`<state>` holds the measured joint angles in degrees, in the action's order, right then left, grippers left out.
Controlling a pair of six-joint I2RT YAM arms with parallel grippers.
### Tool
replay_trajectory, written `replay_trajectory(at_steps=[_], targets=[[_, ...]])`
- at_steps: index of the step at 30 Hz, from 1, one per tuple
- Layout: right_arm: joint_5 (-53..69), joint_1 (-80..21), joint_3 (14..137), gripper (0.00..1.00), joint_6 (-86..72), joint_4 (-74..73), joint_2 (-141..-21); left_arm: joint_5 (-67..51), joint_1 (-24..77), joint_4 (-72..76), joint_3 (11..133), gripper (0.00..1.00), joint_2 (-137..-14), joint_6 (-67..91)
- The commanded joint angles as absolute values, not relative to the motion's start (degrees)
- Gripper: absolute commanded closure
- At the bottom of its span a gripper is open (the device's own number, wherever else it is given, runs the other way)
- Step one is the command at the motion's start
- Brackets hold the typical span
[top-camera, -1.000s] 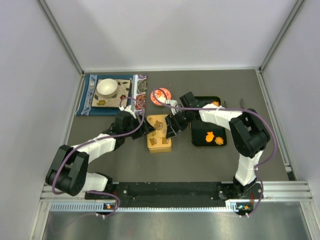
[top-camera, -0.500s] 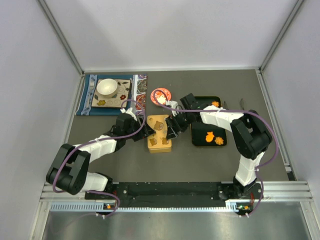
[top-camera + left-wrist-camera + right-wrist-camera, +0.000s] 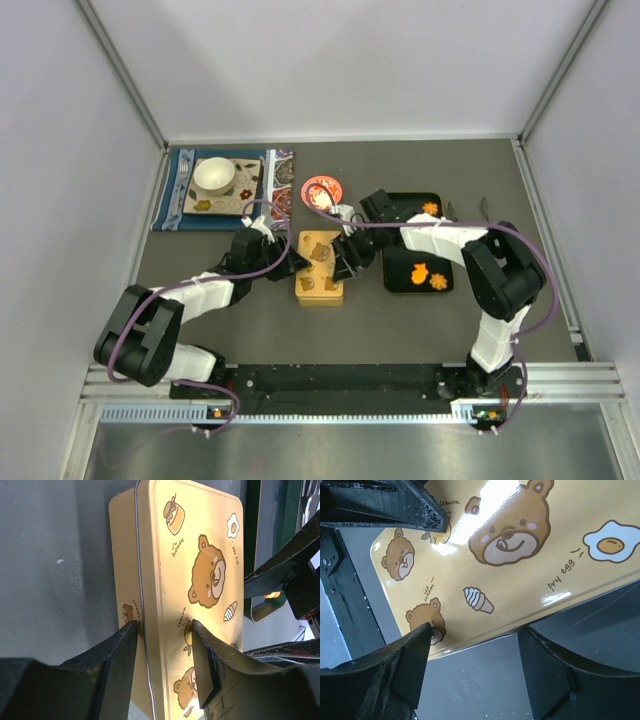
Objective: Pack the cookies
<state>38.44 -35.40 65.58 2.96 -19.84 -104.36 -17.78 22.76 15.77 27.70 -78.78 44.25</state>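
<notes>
A yellow bear-print tin (image 3: 318,285) lies shut on the table between my two grippers. Orange cookies (image 3: 421,270) lie on the black tray (image 3: 400,282) to its right, one more near the tray's far edge (image 3: 431,208). My left gripper (image 3: 291,262) (image 3: 163,642) is closed astride the left rim of the tin (image 3: 200,540), one finger on its side wall and one on its lid. My right gripper (image 3: 345,264) (image 3: 477,635) stands open at the right edge of the tin (image 3: 520,555), one fingertip over the lid and the other over bare table.
A red-and-white dish (image 3: 321,190) sits just behind the tin. A patterned placemat (image 3: 178,190) with a white bowl (image 3: 214,175) lies at the back left. Grey walls enclose the table on three sides.
Both arms have shifted slightly around the tin, the right gripper still at its right edge. The tin has barely moved.
</notes>
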Motion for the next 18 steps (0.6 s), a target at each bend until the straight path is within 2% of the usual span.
replay_trajectory(at_steps=[1, 10, 18], targets=[[34.4, -37.4, 63.2, 0.32, 7.3, -25.5, -105.4, -17.6, 23.6, 15.6, 26.1, 0.59, -80.7, 44.0], [33.9, -37.5, 61.8, 0.35, 8.3, -26.6, -105.6, -17.8, 24.1, 16.0, 26.2, 0.49, -80.8, 44.8], [32.5, -37.7, 60.6, 0.24, 9.3, -27.5, -102.2, -17.5, 24.2, 15.9, 26.2, 0.49, -80.4, 44.5]])
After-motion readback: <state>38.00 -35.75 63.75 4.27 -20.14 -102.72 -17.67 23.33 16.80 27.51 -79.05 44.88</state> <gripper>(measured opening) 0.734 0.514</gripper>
